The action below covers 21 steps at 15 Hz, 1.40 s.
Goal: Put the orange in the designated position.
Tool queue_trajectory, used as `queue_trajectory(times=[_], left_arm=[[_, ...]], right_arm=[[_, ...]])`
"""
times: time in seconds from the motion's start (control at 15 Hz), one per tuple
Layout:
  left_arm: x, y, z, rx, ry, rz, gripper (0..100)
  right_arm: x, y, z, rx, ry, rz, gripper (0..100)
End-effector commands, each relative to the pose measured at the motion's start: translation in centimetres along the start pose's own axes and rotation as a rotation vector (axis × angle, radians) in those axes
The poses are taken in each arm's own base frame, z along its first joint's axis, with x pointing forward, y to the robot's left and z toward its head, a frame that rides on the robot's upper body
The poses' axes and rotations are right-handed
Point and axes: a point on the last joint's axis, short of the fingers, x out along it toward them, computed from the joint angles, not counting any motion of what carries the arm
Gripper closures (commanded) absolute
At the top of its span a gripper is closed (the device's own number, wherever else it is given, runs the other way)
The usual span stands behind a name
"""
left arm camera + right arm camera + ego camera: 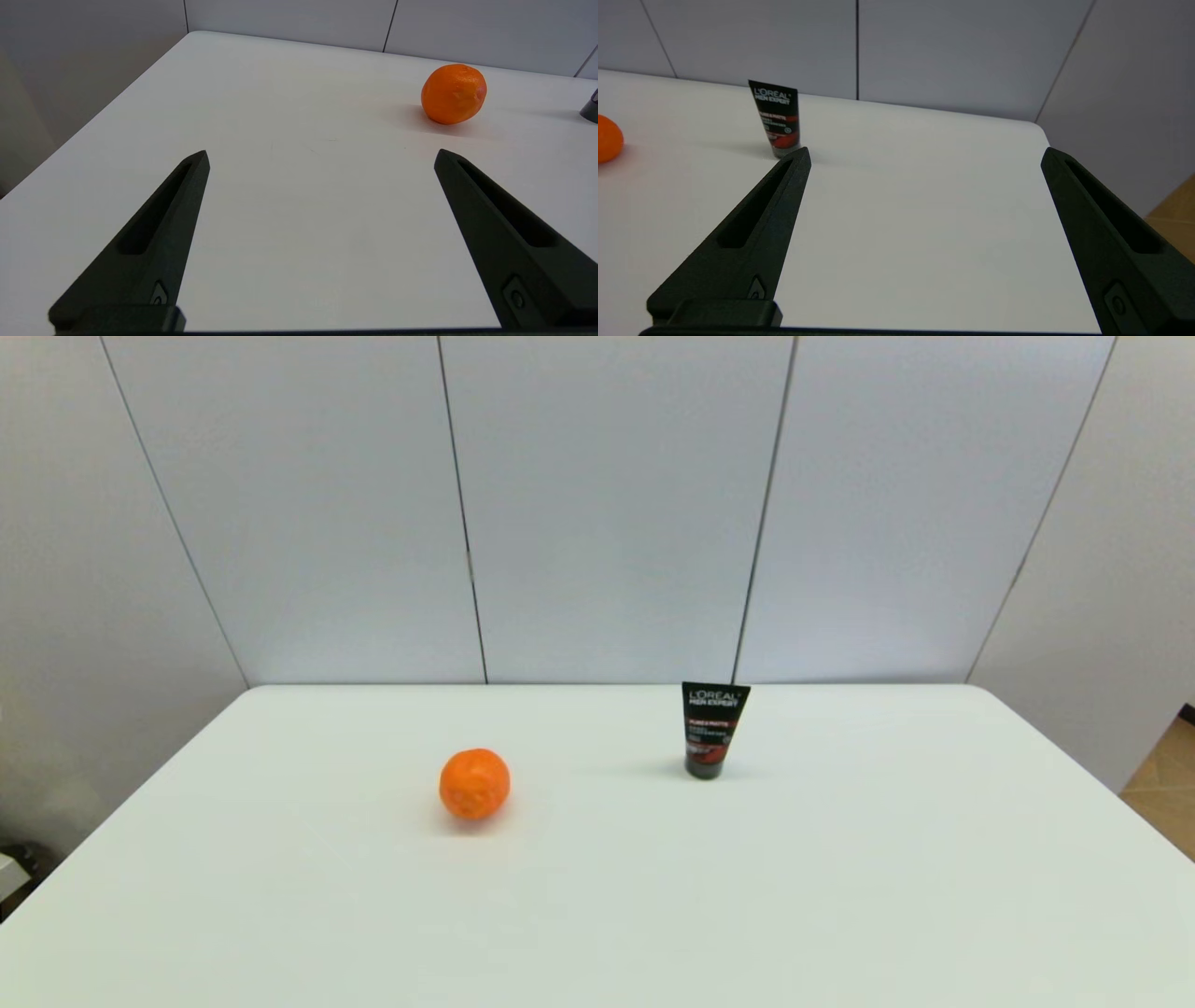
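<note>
2 wide-spread grippers, left gripper (320, 156) and right gripper (924, 154), show only in wrist views; orange (474, 784) untouched.

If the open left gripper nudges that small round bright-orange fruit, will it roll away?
Probably: the small round bright-orange fruit sits loose on the smooth white table, nothing beside it. Its dimpled skin likely grips well. The left gripper stands open, apparently wider than the fruit.

The orange (474, 784) sits on the white worktop (840, 896), left of centre, apart from everything else. Well to its right and a little farther back, a black tube (714, 729) with a red band stands upright on its cap near the worktop's far edge, before grey wall panels (616, 504)
</note>
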Motion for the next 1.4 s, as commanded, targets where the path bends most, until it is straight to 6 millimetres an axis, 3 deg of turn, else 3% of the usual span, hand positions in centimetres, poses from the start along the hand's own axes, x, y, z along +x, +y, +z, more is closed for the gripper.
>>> queue_trajectory(times=[0.07,0.33,0.53,1.13,1.4], left_arm=[[0.0,0.0,0.0,-0.001,0.001,0.001,0],[0.0,0.0,0.0,-0.001,0.001,0.001,0],[0.0,0.0,0.0,-0.001,0.001,-0.001,0],[0.0,0.0,0.0,-0.001,0.001,-0.001,0],[0.0,0.0,0.0,-0.001,0.001,0.001,0]], right_arm=[[5.0,-0.1,2.9,-0.039,0.077,0.054,0],[9.6,-0.4,5.1,-0.098,0.045,0.053,0],[13.3,0.2,5.4,-0.104,0.056,0.089,0],[21.6,5.2,5.2,-0.131,0.121,0.269,0],[23.7,8.3,4.7,-0.147,0.143,0.36,0]])
